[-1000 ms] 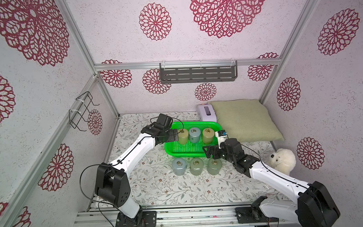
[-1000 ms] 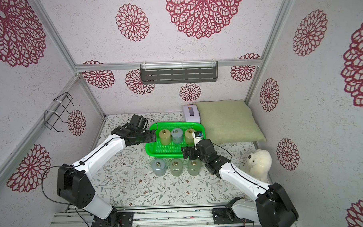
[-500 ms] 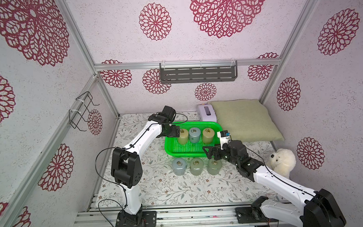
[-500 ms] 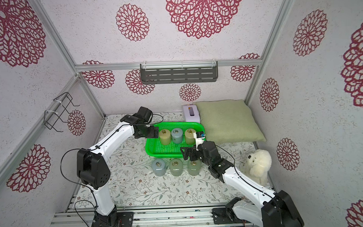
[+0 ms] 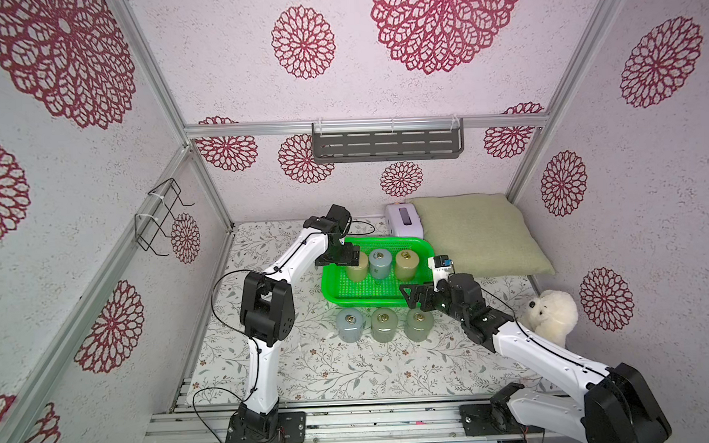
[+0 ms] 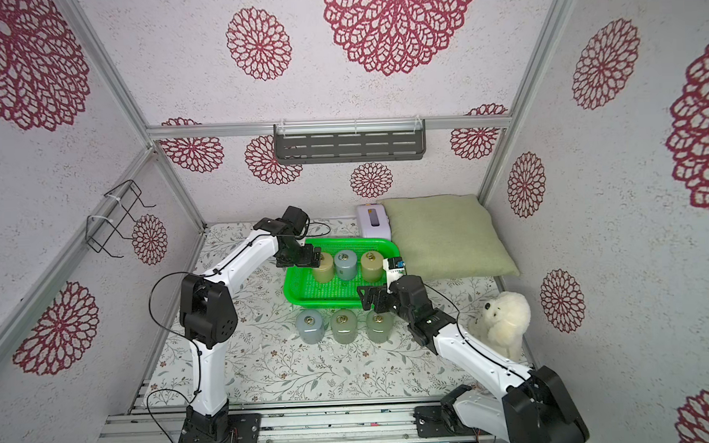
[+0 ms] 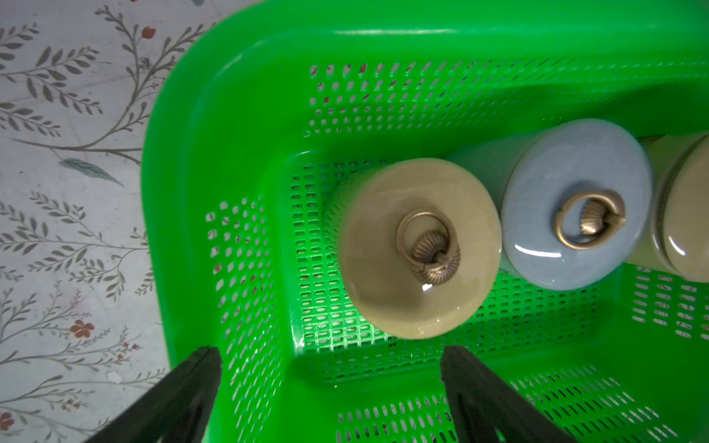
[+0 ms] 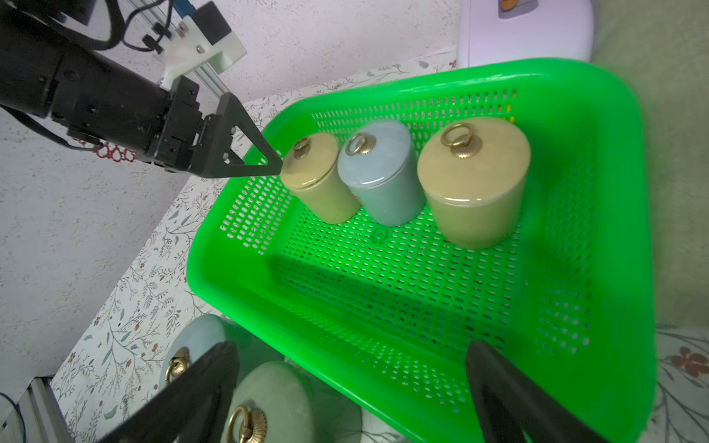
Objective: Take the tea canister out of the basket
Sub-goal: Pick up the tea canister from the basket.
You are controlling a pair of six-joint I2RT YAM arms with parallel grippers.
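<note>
Tea canisters are standing three abreast on the floral cloth, just in front of the basket. Above the basket's near rim the right gripper is hovering, its jaws spread wide and gripping nothing. Farther back, three more are sitting upright in a row along the basket's far wall. The left gripper is hanging just beside the tan canister at that row's left end, jaws spread wide, empty. Beyond, a lilac box and a green pillow are lying at the back.
</note>
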